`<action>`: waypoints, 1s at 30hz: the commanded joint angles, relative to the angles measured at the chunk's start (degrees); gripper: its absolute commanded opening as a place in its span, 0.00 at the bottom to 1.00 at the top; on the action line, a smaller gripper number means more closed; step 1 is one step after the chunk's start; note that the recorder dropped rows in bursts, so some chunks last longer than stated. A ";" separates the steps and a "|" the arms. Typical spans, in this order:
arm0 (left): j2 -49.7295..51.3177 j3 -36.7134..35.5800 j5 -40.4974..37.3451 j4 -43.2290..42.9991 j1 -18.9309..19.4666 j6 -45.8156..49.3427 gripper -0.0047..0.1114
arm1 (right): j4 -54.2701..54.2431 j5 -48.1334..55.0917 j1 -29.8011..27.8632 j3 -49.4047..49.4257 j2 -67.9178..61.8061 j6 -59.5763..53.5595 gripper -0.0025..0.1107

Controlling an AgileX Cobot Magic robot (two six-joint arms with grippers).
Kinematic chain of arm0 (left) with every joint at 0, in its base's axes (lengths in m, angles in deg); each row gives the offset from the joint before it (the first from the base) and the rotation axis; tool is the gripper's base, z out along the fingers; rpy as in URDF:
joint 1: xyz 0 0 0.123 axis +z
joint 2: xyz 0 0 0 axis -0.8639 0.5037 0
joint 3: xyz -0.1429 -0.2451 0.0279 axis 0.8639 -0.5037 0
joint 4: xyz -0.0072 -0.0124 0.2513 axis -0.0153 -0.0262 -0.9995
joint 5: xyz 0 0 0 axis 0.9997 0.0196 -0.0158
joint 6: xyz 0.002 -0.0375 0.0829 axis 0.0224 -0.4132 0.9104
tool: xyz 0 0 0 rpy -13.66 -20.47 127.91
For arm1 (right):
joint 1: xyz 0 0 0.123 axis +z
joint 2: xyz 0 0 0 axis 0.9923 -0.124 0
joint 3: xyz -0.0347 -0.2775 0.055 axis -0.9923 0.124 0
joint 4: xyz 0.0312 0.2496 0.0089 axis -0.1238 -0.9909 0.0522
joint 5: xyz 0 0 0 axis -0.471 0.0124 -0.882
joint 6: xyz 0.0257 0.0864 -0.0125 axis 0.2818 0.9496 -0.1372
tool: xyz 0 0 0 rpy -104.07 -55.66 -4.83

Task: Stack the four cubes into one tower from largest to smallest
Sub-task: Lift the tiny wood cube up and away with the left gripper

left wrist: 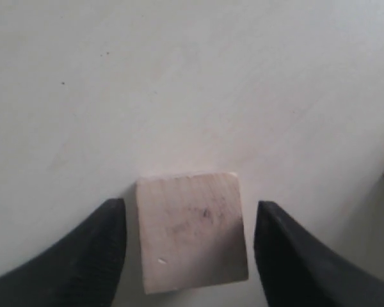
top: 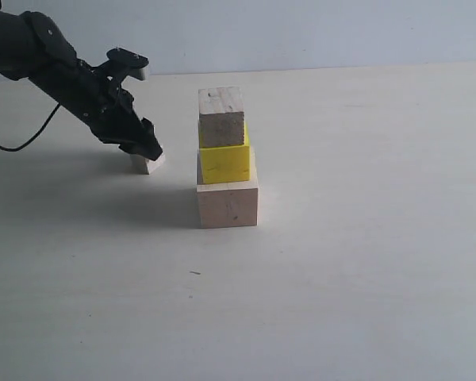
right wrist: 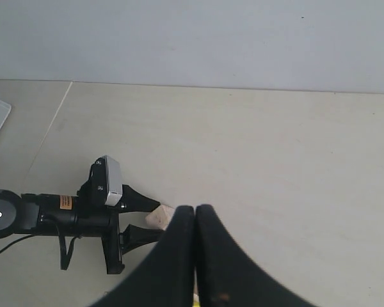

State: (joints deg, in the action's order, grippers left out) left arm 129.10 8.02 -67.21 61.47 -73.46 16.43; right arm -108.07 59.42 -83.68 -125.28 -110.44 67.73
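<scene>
Three cubes stacked, the fourth not yet on the tower.

The tower (top: 224, 159) rises from a pale cube (top: 228, 205) through a smooth yellow cube (top: 224, 163) to a raw wooden cube (top: 220, 119), all square-edged. At ten o'clock on the matte table (top: 365, 278), the smallest cube (left wrist: 192, 233) sits between the spread jaws of the left gripper (left wrist: 189, 214), seemingly untouched. The right gripper (right wrist: 195, 211) is pressed together and empty.

Ext frontal; L wrist over small cube (left wrist: 192, 233)
</scene>
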 commanded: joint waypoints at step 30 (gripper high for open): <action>-27.97 4.96 -24.16 3.21 -0.15 5.32 0.04 | 14.27 -0.01 -0.30 -0.29 8.00 -0.39 0.02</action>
State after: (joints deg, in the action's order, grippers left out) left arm 102.36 12.74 -89.23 63.27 -73.46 20.40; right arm -97.72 59.48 -83.68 -125.28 -104.21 67.60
